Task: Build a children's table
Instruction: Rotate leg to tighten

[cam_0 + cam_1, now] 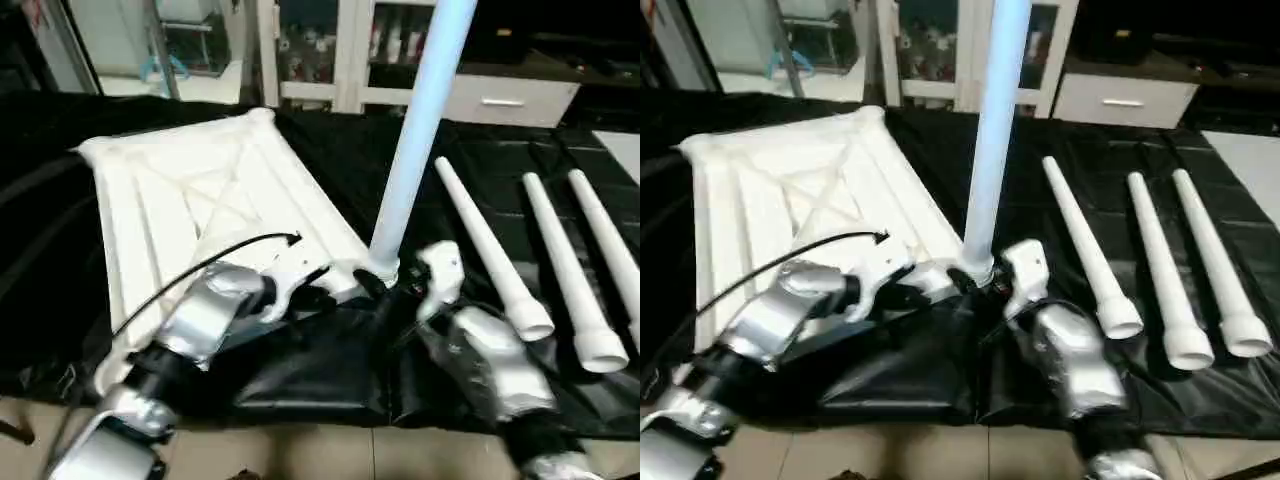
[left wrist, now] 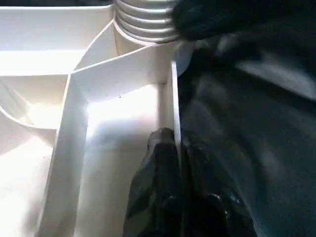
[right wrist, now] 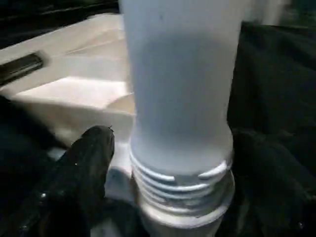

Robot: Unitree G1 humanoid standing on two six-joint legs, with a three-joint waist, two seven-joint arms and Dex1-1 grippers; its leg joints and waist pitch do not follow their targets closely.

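Black-covered work surface (image 1: 330,150), white cabinets (image 1: 320,50) behind, beige floor (image 1: 300,450)

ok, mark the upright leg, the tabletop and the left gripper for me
upright leg (image 1: 415,150), left eye view, mid-shaft.
tabletop (image 1: 160,210), left eye view, ribbed underside.
left gripper (image 2: 173,143), left wrist view, fingertips clamped on the tabletop's edge wall.

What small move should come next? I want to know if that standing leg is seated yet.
Probably keep twisting the upright leg further down: in the right wrist view its threads still show above the corner socket, so it seems not fully seated. The right gripper straddles its base, and the left gripper pinches the tabletop rim, steadying it.
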